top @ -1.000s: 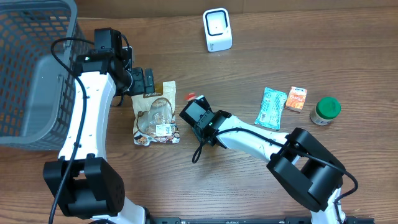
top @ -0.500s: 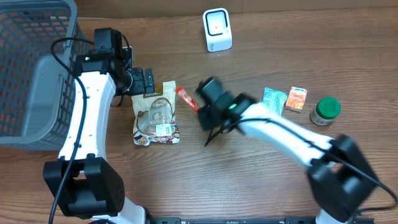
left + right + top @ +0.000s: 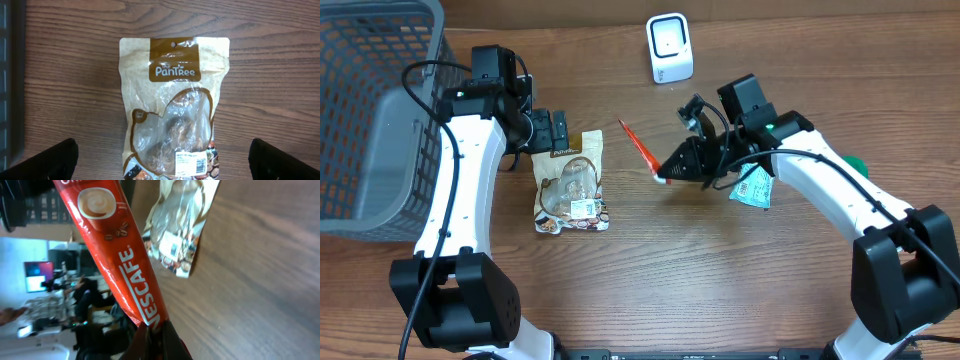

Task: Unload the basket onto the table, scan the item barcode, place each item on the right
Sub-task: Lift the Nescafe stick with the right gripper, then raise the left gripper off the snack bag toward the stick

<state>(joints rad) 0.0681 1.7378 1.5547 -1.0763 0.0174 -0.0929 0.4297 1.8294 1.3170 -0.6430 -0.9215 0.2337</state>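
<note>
While the right gripper (image 3: 665,176) is clamping the Nescafe sachet (image 3: 638,148) aloft, the left gripper (image 3: 556,130) is hovering. Its jaws are gaping above the pouch (image 3: 172,100).

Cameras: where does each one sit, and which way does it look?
Overhead: above the table, looking down; left arm and right arm show.
Left wrist: on the left arm, looking down at the snack pouch; its open fingertips show.
Right wrist: tilted sideways, looking along the Nescafe stick pinched in the right gripper.
Shared: all three show the snack pouch.
</note>
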